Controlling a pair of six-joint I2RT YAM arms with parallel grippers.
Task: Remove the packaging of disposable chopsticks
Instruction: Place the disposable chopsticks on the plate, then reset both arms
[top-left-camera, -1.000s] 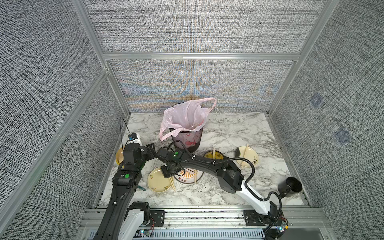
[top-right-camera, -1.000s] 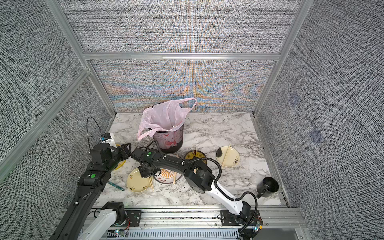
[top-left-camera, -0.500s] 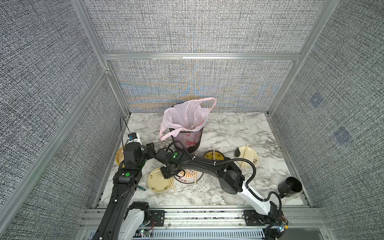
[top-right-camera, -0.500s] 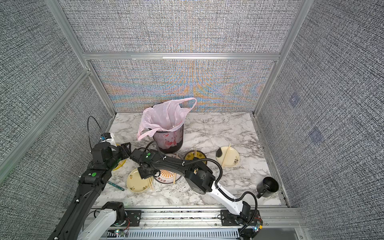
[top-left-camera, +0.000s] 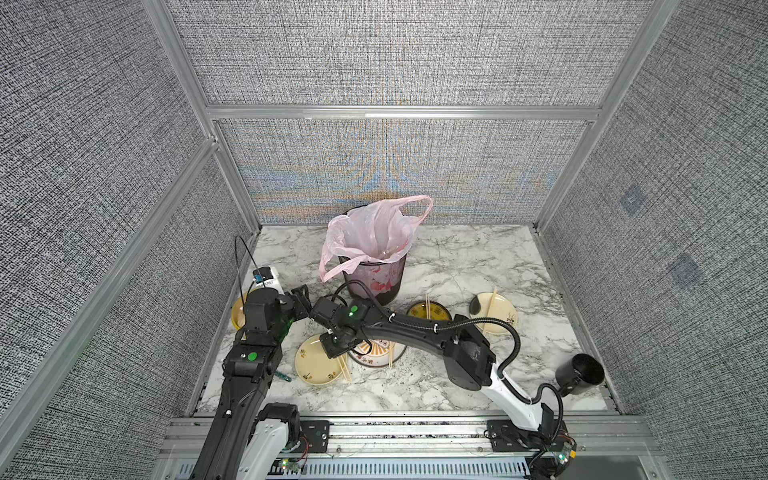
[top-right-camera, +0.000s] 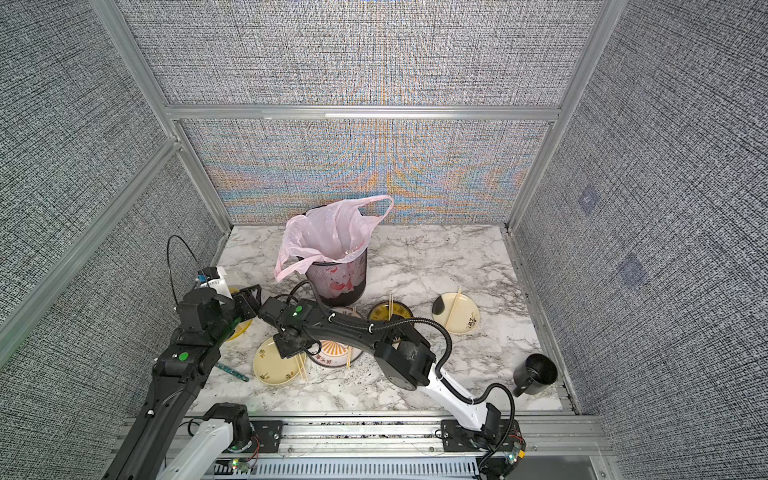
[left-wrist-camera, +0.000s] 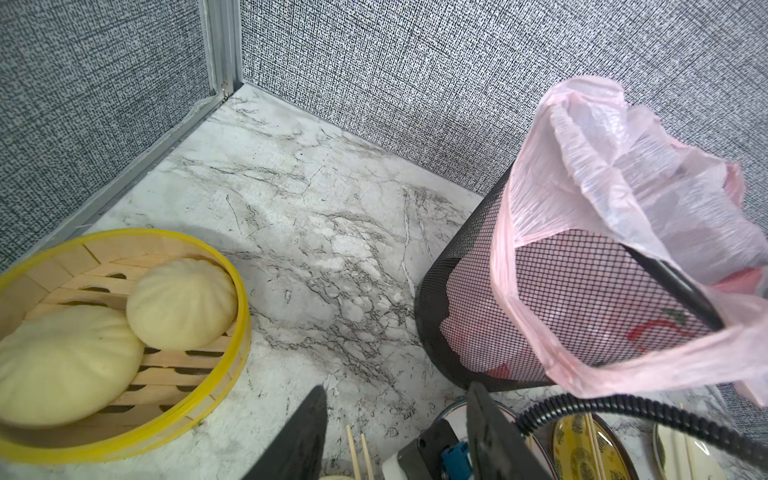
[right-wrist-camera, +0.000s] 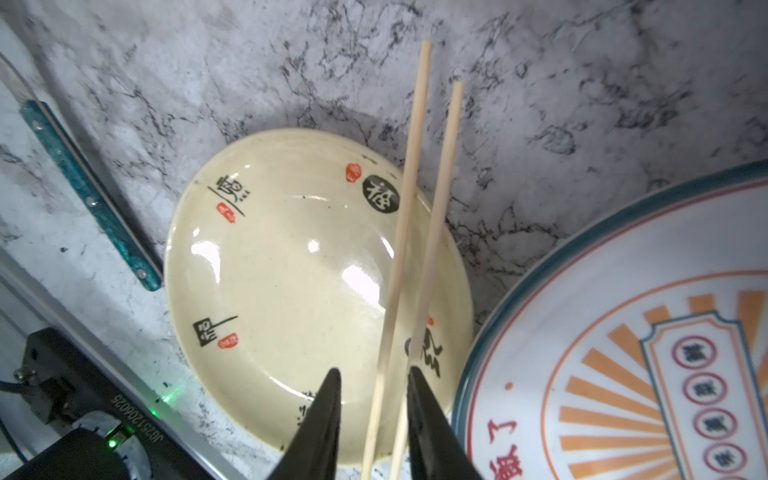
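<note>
At the cream plate's (right-wrist-camera: 270, 249) near rim, the chopsticks (right-wrist-camera: 415, 166) poke their tips out over the marble. They're bare wood, no sleeve visible on them. They lie along the side of the plate next to the big striped plate (right-wrist-camera: 623, 291), long axis running straight out from the right gripper (right-wrist-camera: 372, 370). Its jaws sit slightly apart astride the pair, not pinching, so the right arm's clearly closer. Past the plate the left gripper (left-wrist-camera: 395, 386) hangs with jaws apart and empty, and farther back stands the bin (top-left-camera: 376, 286) with the pink bag (top-left-camera: 370, 232).
</note>
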